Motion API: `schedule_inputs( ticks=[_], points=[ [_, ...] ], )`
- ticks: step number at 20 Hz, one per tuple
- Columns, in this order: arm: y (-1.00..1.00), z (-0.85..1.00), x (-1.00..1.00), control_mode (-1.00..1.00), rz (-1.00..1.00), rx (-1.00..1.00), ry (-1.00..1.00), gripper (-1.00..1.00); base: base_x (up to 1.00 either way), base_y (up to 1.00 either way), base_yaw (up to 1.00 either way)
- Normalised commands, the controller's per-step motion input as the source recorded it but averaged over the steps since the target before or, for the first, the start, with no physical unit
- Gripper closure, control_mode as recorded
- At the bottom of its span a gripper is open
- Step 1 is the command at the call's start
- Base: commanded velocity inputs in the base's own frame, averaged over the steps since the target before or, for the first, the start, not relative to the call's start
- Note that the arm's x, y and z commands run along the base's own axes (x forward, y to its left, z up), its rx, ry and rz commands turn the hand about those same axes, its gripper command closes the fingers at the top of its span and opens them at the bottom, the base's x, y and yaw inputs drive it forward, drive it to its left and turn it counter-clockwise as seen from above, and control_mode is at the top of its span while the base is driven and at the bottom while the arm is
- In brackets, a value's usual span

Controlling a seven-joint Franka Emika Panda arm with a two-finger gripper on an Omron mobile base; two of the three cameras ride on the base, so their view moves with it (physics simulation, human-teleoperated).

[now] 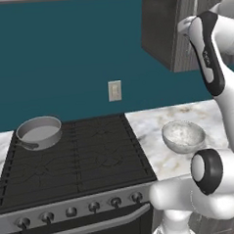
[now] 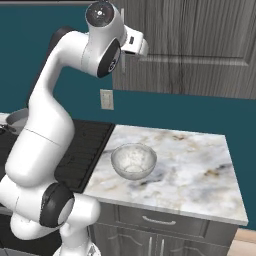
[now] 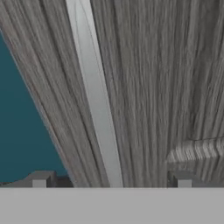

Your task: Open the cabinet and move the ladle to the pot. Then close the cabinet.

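- The pot [image 1: 39, 132] stands on the far left of the stove [image 1: 72, 158], well apart from the arm.
- The gripper [image 3: 111, 180] is spread wide, one finger tip [image 3: 40, 178] on each side of the silver bar handle [image 3: 94, 94], holding nothing.
- The cabinet [image 2: 200, 45] hangs on the wall at the right, above the counter [image 2: 195, 165]; its door is shut.
- The handle looks stiff and smooth, perhaps slippery; I would take hold near its lower part. The door probably swings heavily.

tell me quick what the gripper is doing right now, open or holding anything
Gripper: open, holding nothing, one fingertip on each side of the cabinet's silver bar handle.
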Motion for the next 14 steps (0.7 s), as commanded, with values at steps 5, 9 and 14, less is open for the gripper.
schedule_inputs(
  ticks=[5, 9, 14],
  points=[
    [-0.04, 0.00, 0.48, -1.00, 0.00, 0.02, -0.07, -1.00, 0.00, 0.00, 0.00],
    [-0.12, -0.01, 0.44, -1.00, 0.00, 0.01, -0.04, -1.00, 0.00, 0.00, 0.00],
    [-0.32, -0.04, 0.30, -1.00, 0.00, 0.00, -0.03, 1.00, 0.00, 0.00, 0.00]
  ],
)
